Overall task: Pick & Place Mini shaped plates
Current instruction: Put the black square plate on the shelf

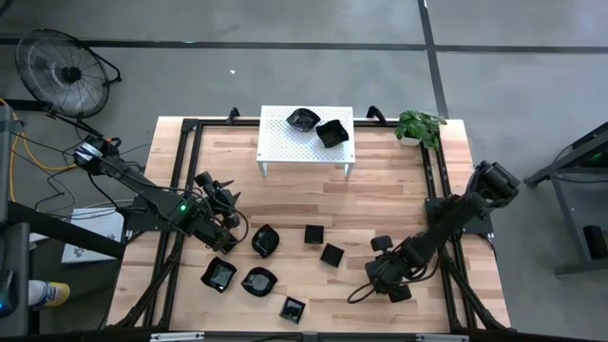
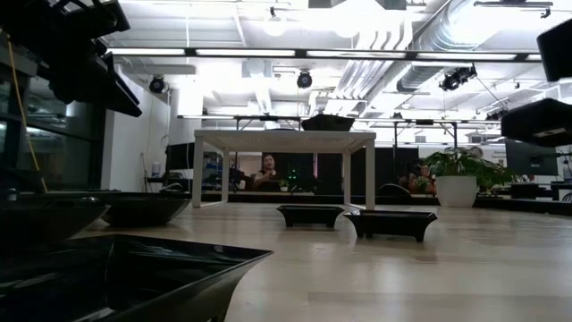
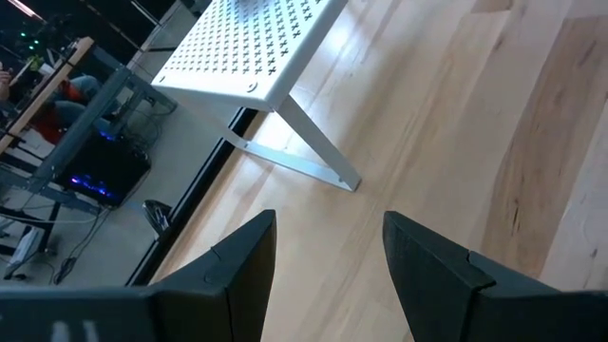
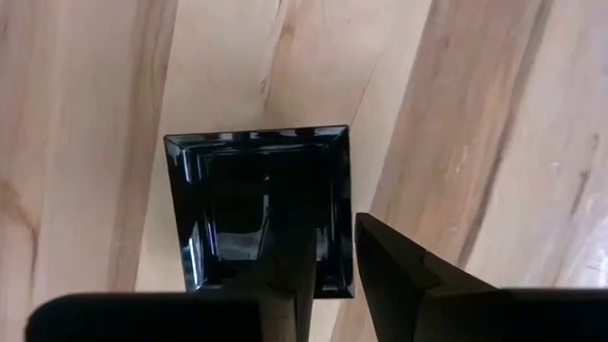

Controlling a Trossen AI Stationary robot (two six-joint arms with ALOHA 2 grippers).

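Note:
Several glossy black mini plates lie on the wooden table: one square (image 1: pixel 314 234), another (image 1: pixel 332 254), and rounded ones (image 1: pixel 265 239), (image 1: pixel 258 281). Two more (image 1: pixel 304 119), (image 1: pixel 332 133) rest on the white perforated stand (image 1: pixel 285 142). My right gripper (image 1: pixel 382 275) points down over the near right of the table, part open around the wall of a square plate (image 4: pixel 237 190) that it hides in the high view. My left gripper (image 3: pixel 328 275) stands open with nothing between its fingers at the table's left (image 1: pixel 226 204), facing the stand (image 3: pixel 256 47). My right gripper has one finger (image 4: pixel 290 256) inside the square plate and the other (image 4: pixel 399 266) outside, with one side wall (image 4: pixel 347 204) between them, not yet pinched. The fingers come from above, pointing down. The plate sits level, hollow side up; whether it touches the table I cannot tell.
A potted plant (image 1: pixel 418 125) stands at the far right corner. A black frame (image 1: pixel 190 128) runs along the table's edges. Bare wood lies between the stand and the loose plates. A fan (image 1: pixel 66 71) stands on the floor beyond the far left.

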